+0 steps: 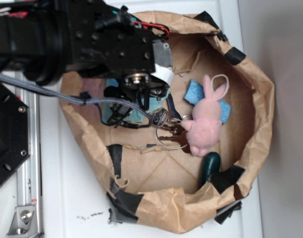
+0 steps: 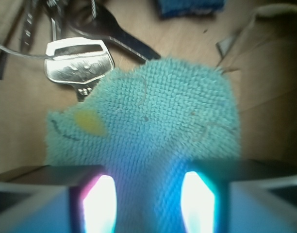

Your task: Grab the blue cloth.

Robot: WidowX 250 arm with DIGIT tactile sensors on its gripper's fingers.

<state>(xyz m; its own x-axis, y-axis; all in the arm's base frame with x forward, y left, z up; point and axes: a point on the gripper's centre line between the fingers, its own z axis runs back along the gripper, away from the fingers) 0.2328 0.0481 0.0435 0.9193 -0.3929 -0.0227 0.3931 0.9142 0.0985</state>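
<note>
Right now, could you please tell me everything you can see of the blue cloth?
The blue cloth is a pale teal terry towel with a looped, fuzzy weave, ragged edges, a small yellow spot and a few dark specks. In the wrist view it fills the middle of the frame and runs down between the two glowing fingers of the gripper. A metal key lies at its upper left edge. It rests on the brown paper floor of the bin; in the exterior view the arm hides most of it.

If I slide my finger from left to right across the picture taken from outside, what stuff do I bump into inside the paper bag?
Blue cloth under the gripper → keys → pink bunny, lying on a small bright blue sponge → paper bag's right wall.
</note>
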